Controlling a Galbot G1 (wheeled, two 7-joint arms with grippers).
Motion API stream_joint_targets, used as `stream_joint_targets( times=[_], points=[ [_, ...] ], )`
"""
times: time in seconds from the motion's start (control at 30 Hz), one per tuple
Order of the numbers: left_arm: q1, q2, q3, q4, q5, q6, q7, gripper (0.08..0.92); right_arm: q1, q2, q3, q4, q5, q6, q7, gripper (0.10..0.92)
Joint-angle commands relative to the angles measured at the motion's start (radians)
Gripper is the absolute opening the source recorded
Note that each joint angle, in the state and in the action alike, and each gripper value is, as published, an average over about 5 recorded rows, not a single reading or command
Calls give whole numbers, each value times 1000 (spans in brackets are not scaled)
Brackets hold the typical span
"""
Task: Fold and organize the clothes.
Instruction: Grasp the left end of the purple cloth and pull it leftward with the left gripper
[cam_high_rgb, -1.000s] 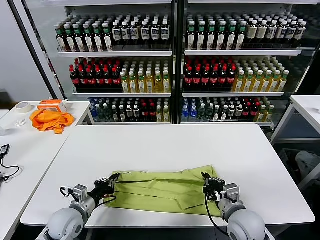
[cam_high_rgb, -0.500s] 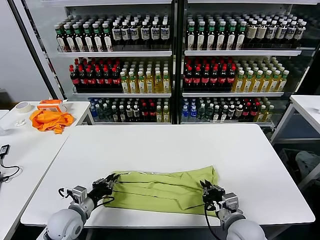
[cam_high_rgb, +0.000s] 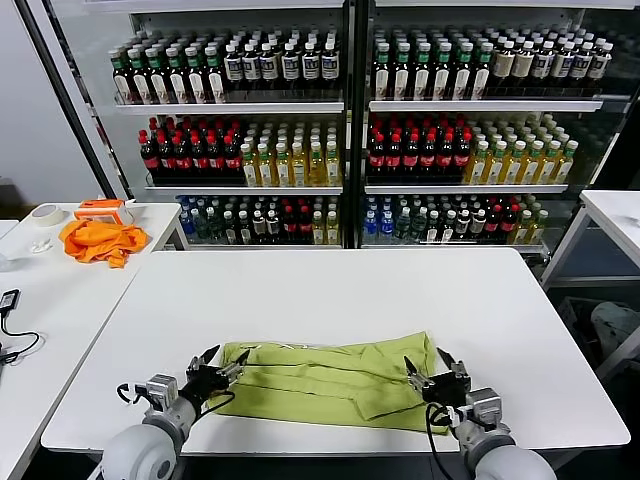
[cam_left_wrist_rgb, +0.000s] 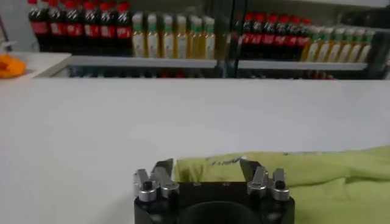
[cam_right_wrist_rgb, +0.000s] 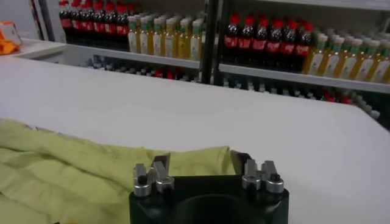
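A plain lime-green short-sleeved T-shirt of soft fabric (cam_high_rgb: 335, 382) is lying on the near part of a white rectangular table (cam_high_rgb: 330, 290), close to the edge nearest the robot. It is folded into a long, rumpled band that is running from the robot's left to its right, with soft creases along its length. The far half of the table is showing bare white surface.

The left gripper (cam_high_rgb: 220, 368) is sitting low at the left end of the shirt, its dark fingers spread apart and gripping nothing. In the left wrist view the two fingertips (cam_left_wrist_rgb: 163, 165) are standing apart, with the shirt's end (cam_left_wrist_rgb: 317, 179) lying just beyond them on the table.

The right gripper (cam_high_rgb: 432, 366) is sitting at the right end of the shirt, its fingers likewise spread apart and empty. In the right wrist view the lime fabric (cam_right_wrist_rgb: 73, 170) is stretching away to one side of the open fingers (cam_right_wrist_rgb: 162, 161).

Behind the table, glass-fronted coolers (cam_high_rgb: 345, 120) are displaying rows of bottles with red, yellow, green and dark contents. On a second white table (cam_high_rgb: 45, 300) at the robot's left, a crumpled bright orange cloth (cam_high_rgb: 98, 240) is lying beside a roll of pale tape (cam_high_rgb: 44, 213) and an orange-and-white box (cam_high_rgb: 104, 209). A black cable (cam_high_rgb: 10, 335) is trailing across that table nearer the robot.
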Motion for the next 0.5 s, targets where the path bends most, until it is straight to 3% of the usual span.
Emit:
stream_joint_targets(
  times=[0.03,0.27,0.5],
  points=[
    [1,-34,29,-9,-39,34,-181,784,-46,19,43,21,-43,13,7,802],
    [-6,-42,42,-1,-40,29,-181,803,-48,31,21,10,-66,16,8,822],
    [9,-49,52,-17,-38,38,-183,620,-52,37,17,5,-71,16,8,823]
  ],
)
